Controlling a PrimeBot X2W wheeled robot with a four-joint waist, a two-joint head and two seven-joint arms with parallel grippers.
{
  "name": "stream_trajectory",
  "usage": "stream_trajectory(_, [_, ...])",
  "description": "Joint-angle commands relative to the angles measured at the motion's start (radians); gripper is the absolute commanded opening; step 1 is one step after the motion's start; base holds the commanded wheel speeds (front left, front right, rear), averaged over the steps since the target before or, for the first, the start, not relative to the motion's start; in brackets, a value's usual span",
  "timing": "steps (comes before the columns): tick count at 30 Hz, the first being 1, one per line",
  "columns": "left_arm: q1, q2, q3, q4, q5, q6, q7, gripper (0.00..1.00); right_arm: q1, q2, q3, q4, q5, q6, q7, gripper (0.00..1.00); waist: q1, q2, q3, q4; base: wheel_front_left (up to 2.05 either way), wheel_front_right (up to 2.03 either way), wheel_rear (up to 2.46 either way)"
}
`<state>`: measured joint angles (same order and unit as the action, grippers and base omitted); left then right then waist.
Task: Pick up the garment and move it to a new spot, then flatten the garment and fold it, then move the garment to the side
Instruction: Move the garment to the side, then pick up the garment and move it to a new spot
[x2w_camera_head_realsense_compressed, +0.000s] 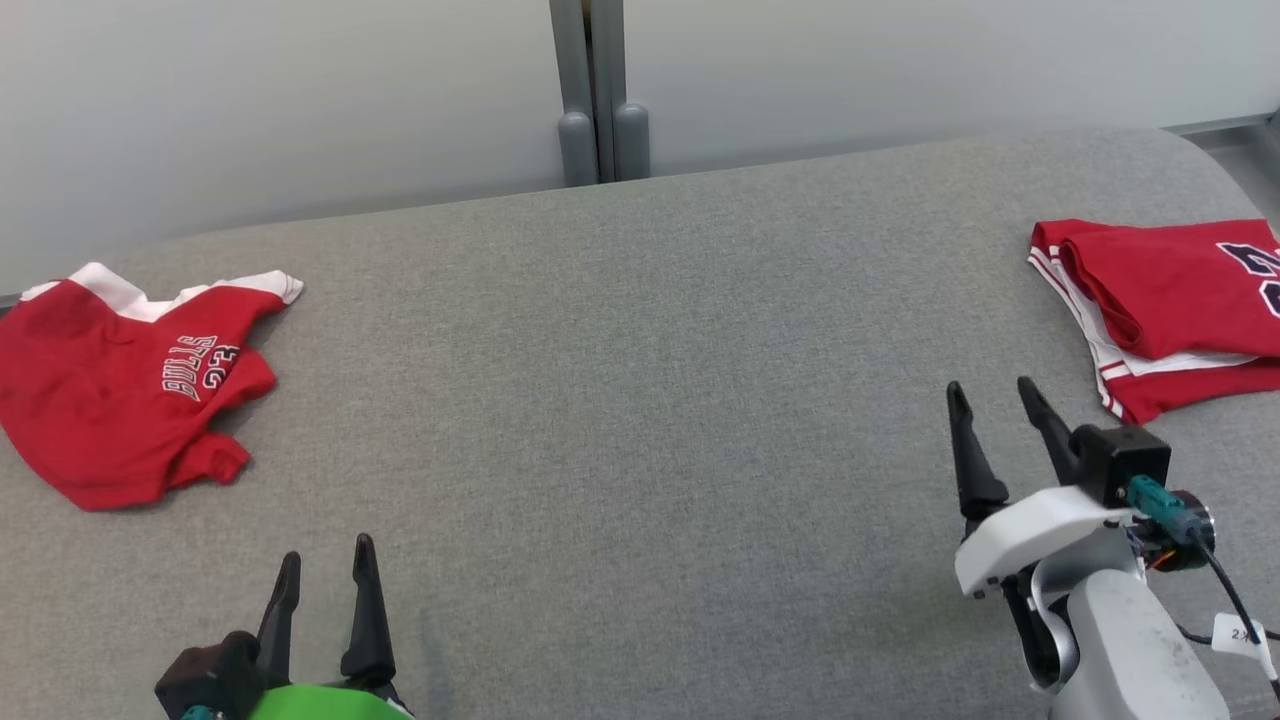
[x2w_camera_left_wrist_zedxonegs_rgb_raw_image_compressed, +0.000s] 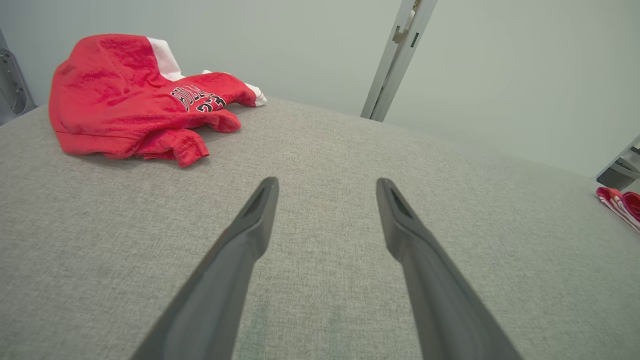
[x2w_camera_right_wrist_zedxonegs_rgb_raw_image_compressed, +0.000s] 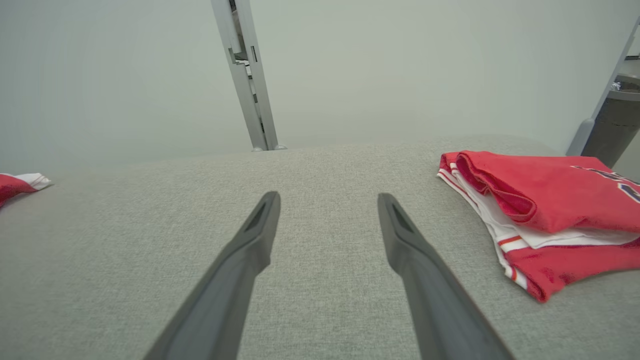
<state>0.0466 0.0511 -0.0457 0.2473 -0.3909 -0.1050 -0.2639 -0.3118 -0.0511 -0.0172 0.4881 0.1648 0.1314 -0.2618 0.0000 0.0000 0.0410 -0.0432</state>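
A crumpled red garment (x2w_camera_head_realsense_compressed: 120, 390) with white trim and dark lettering lies at the far left of the grey padded table (x2w_camera_head_realsense_compressed: 640, 400); the left wrist view has this garment (x2w_camera_left_wrist_zedxonegs_rgb_raw_image_compressed: 130, 105) ahead and to the left. My left gripper (x2w_camera_head_realsense_compressed: 325, 565) stands open at the lower left, well short of it, with nothing between its fingers (x2w_camera_left_wrist_zedxonegs_rgb_raw_image_compressed: 250, 235). At the lower right my right gripper (x2w_camera_head_realsense_compressed: 995, 395) is open too and empty. A folded red garment (x2w_camera_head_realsense_compressed: 1170, 300) lies at the right edge, just right of the right gripper, also as the folded garment (x2w_camera_right_wrist_zedxonegs_rgb_raw_image_compressed: 545, 200) in the right wrist view.
A grey post (x2w_camera_head_realsense_compressed: 595, 90) rises behind the table's far edge against a pale wall. The broad middle of the table between the two garments is bare fabric.
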Motion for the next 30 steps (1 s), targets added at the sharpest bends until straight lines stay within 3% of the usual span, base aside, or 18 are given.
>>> stream_trajectory(1, [0.021, 0.0, -0.002, -0.005, -0.012, 0.009, 0.0, 1.0, 0.028, -0.001, 0.01, -0.019, 0.013, -0.001, -0.004, 1.0, 0.0, 0.0, -0.02, 0.017, 0.0, 0.0, 0.0])
stream_trajectory(14, [0.098, 0.0, -0.053, -0.052, -0.056, 0.053, 0.0, 1.0, 0.206, -0.002, 0.069, -0.136, 0.066, -0.002, -0.004, 1.0, 0.0, 0.0, -0.046, 0.02, 0.0, 0.0, 0.0])
stream_trajectory(30, [0.099, 0.0, -0.067, -0.044, -0.045, 0.045, 0.0, 1.0, 0.229, -0.001, 0.075, -0.145, 0.05, -0.002, -0.004, 1.0, 0.0, 0.0, -0.061, 0.024, 0.0, 0.0, 0.0])
